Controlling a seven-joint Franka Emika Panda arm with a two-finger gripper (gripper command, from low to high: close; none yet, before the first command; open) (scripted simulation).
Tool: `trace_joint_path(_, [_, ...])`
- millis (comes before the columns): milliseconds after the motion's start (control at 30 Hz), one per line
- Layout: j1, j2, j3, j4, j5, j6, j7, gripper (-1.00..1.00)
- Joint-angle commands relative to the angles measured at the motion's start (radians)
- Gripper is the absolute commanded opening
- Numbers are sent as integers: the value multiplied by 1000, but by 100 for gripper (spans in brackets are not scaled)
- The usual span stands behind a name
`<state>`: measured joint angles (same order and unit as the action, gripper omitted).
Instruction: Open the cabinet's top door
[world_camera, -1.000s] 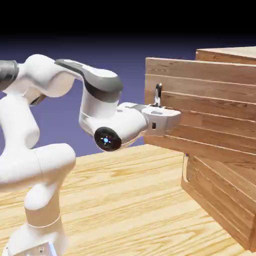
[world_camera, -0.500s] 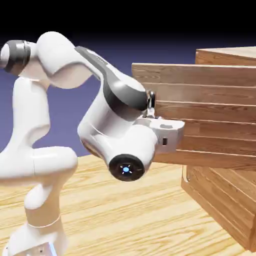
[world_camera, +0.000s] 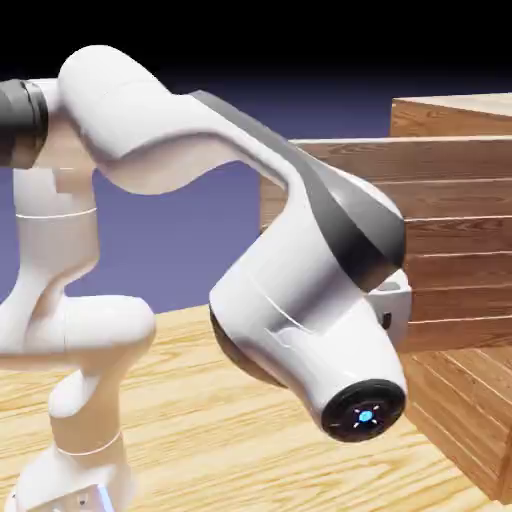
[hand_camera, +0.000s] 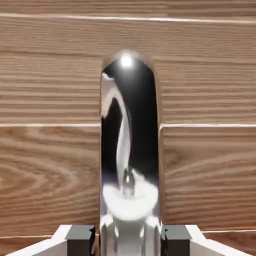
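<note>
The cabinet (world_camera: 450, 112) of light-brown planks stands at the exterior view's right. Its top door (world_camera: 455, 235) is swung out from the front, planks facing me. My arm's big wrist link covers the door's left part, the handle and the gripper in that view. In the hand view the curved silver handle (hand_camera: 129, 150) fills the middle, running up from between my two grey fingertips (hand_camera: 80, 237). My gripper (hand_camera: 129, 240) is shut on this handle, with the top door's planks (hand_camera: 50, 165) right behind it.
The lower front panel (world_camera: 470, 400) sits below the open door at the right. The wooden table top (world_camera: 200, 420) stretches under the arm. My arm's base and lower links (world_camera: 80, 400) stand at the left.
The top door has swung further out from the cabinet. My arm has pulled back with the handle, and its wrist link has dropped low and now hides handle and hand.
</note>
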<state>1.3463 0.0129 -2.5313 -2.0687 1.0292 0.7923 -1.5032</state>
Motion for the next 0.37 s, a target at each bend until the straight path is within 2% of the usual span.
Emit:
trace_joint_path(0, [-5, -36, 2, 35, -21, -5, 5, -100])
trace_joint_path(333, [70, -371, 23, 398, -185, -93, 97, -100])
